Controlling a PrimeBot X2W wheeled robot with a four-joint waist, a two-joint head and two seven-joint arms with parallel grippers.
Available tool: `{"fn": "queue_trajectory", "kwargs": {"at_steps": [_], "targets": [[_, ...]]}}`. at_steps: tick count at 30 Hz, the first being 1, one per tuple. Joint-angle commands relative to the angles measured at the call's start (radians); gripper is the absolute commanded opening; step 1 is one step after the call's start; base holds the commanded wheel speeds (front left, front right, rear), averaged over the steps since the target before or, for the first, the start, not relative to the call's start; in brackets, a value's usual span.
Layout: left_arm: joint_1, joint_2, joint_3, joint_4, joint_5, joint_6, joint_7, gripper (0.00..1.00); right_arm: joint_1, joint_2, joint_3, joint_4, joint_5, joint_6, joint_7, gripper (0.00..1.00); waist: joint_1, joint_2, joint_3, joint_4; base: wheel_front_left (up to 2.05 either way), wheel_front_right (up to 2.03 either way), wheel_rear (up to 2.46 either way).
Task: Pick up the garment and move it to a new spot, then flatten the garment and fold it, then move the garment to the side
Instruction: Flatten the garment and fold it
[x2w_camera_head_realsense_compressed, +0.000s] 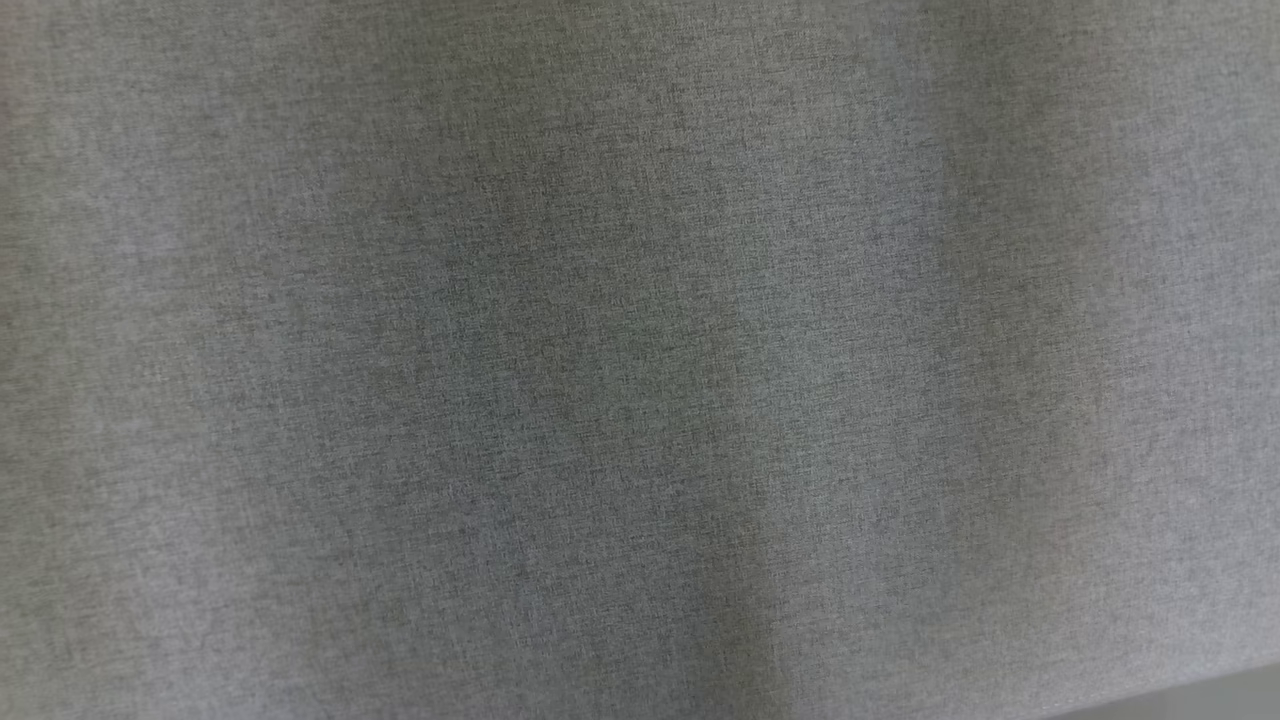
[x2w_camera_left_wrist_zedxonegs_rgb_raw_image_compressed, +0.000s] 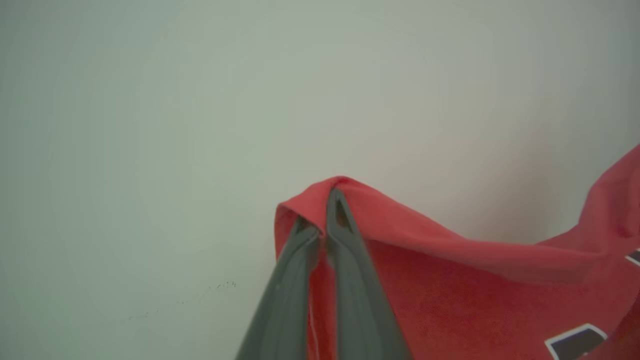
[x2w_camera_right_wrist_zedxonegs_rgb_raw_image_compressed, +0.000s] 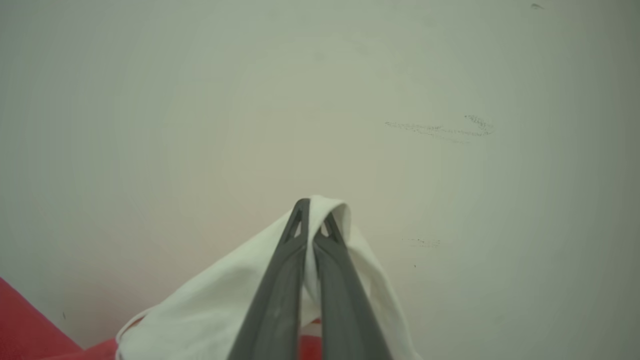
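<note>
The garment (x2w_camera_left_wrist_zedxonegs_rgb_raw_image_compressed: 475, 280) is red cloth with black-and-white printed shapes and a white part (x2w_camera_right_wrist_zedxonegs_rgb_raw_image_compressed: 215, 310). In the left wrist view my left gripper (x2w_camera_left_wrist_zedxonegs_rgb_raw_image_compressed: 322, 215) is shut on a red fold of it, the cloth draping over the dark fingertips (x2w_camera_left_wrist_zedxonegs_rgb_raw_image_compressed: 340, 212) and trailing off to the right. In the right wrist view my right gripper (x2w_camera_right_wrist_zedxonegs_rgb_raw_image_compressed: 314, 220) is shut on the white part, which hangs over the fingers (x2w_camera_right_wrist_zedxonegs_rgb_raw_image_compressed: 280, 290); red cloth (x2w_camera_right_wrist_zedxonegs_rgb_raw_image_compressed: 25, 330) shows at the lower left corner. Both pinched folds are held up in front of a pale surface.
A pale, plain surface (x2w_camera_right_wrist_zedxonegs_rgb_raw_image_compressed: 350, 100) with faint scuff marks (x2w_camera_right_wrist_zedxonegs_rgb_raw_image_compressed: 440, 129) lies beyond both grippers. The head view looks at grey woven fabric (x2w_camera_head_realsense_compressed: 640, 360) with soft vertical shading, and a lighter strip (x2w_camera_head_realsense_compressed: 1210, 695) at its lower right corner.
</note>
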Motion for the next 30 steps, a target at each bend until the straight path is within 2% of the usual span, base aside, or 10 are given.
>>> {"fn": "queue_trajectory", "kwargs": {"at_steps": [1,11,18,23,26,30], "targets": [[-0.016,0.001,-0.001,0.004,-0.016,0.003,-0.008,0.0,-0.014,0.003,0.003,0.003,0.002,-0.002,-0.006,0.0,0.0,-0.0002,0.003,-0.001,0.0,0.0,0.0],[-0.029,0.024,-0.078,0.04,-0.078,0.002,-0.043,0.0,-0.044,0.009,0.059,0.073,0.034,-0.002,-0.045,0.0,0.0,-0.0002,0.02,-0.002,0.0,0.0,0.0],[0.047,0.047,-0.133,-0.011,-0.142,0.002,-0.113,0.0,0.038,-0.029,0.163,-0.006,0.102,-0.002,-0.059,0.0,0.0,-0.0002,0.028,0.021,0.0,0.0,0.0],[0.162,0.076,-0.143,-0.066,-0.209,0.003,-0.177,0.0,0.155,-0.077,0.199,-0.109,0.201,-0.002,-0.052,0.0,0.0,-0.0002,0.002,0.049,0.0,0.0,0.0],[0.279,0.106,-0.142,-0.115,-0.231,0.002,-0.202,0.0,0.285,-0.105,0.217,-0.182,0.253,-0.002,-0.046,0.0,0.0,-0.0002,-0.043,0.055,0.0,0.0,0.0],[0.454,0.14,-0.073,-0.21,-0.272,0.009,-0.211,0.0,0.495,-0.137,0.201,-0.295,0.313,-0.002,-0.065,0.0,0.0,-0.0002,-0.112,0.067,0.0,0.0,0.0]]}}
